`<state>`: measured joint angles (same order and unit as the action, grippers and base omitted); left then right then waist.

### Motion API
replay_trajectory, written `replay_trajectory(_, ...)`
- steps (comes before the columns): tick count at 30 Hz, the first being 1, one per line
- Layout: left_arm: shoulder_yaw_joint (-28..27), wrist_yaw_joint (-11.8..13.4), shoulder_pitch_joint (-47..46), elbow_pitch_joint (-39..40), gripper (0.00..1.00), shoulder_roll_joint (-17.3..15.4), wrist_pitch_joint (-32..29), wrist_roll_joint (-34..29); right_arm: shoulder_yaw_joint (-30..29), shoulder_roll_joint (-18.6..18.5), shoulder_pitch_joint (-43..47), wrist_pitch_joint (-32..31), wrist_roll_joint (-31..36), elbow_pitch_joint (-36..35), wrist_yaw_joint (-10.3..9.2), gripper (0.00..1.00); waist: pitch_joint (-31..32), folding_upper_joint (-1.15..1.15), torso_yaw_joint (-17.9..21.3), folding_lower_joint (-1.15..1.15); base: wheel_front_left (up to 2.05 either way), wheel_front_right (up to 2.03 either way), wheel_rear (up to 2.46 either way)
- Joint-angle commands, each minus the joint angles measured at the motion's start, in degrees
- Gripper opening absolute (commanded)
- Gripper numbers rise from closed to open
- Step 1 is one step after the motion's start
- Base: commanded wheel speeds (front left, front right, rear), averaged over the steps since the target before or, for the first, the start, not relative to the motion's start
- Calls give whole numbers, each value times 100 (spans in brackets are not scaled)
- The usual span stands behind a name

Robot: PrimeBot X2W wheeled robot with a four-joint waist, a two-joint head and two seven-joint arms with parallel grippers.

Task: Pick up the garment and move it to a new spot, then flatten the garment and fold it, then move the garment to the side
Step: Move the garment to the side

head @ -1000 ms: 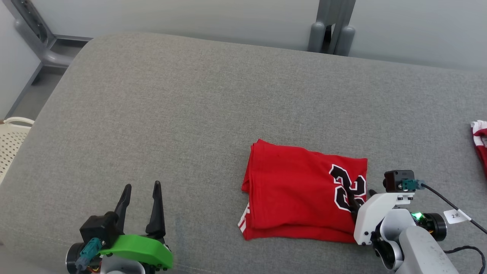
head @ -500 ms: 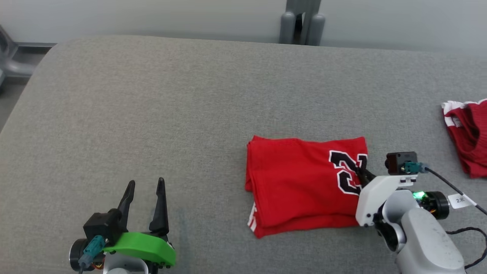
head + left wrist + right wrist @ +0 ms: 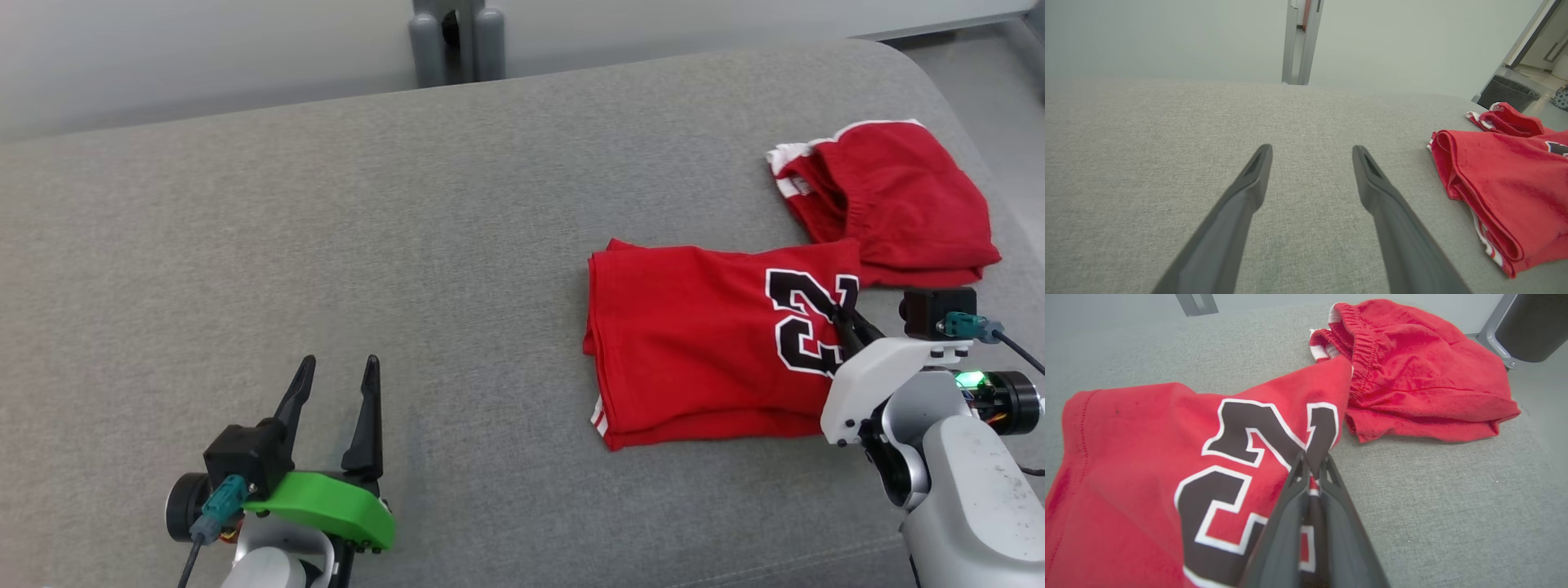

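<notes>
The garment point(image 3: 694, 343) is a folded red shirt with a black and white number, lying on the grey cushion point(image 3: 408, 229) right of centre. Its right edge touches a pile of red shorts point(image 3: 890, 196). My right gripper point(image 3: 845, 320) is shut on the garment's right edge at the number; in the right wrist view its fingers point(image 3: 1295, 490) pinch the red cloth point(image 3: 1147, 457) and lift it slightly. At the lower left my left gripper point(image 3: 336, 380) stands open above bare cushion, well away from the garment point(image 3: 1502, 188), with nothing between its fingers point(image 3: 1249, 183).
The red shorts point(image 3: 1412, 367) with a white-trimmed waistband lie crumpled at the cushion's far right, near its rounded edge. A grey post point(image 3: 455, 41) stands behind the cushion. A dark bin point(image 3: 1508, 92) sits on the floor beyond the right end.
The head camera has swung right, bringing the red shorts fully into view. My right gripper has closed on the garment's right edge and dragged it right, up against the shorts. The left gripper stays open.
</notes>
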<state>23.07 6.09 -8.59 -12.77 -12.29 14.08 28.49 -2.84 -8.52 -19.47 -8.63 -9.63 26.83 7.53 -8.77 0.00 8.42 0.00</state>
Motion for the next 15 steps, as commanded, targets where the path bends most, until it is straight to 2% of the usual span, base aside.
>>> replay_trajectory(1,20,-14,-104,9,100,-46,-29,-36,-27,-19,-35,31,-14,-62,-9,0,-226,0,634,0,0,0,0)
replay_trajectory(7,103,-36,-201,4,100,-54,-101,-67,-107,-3,-7,95,-31,-228,-9,0,-228,0,724,0,0,0,0)
replay_trajectory(15,119,12,-113,-8,100,-60,-117,-11,-104,-100,-425,102,37,-377,-9,0,-210,0,426,0,0,0,0)
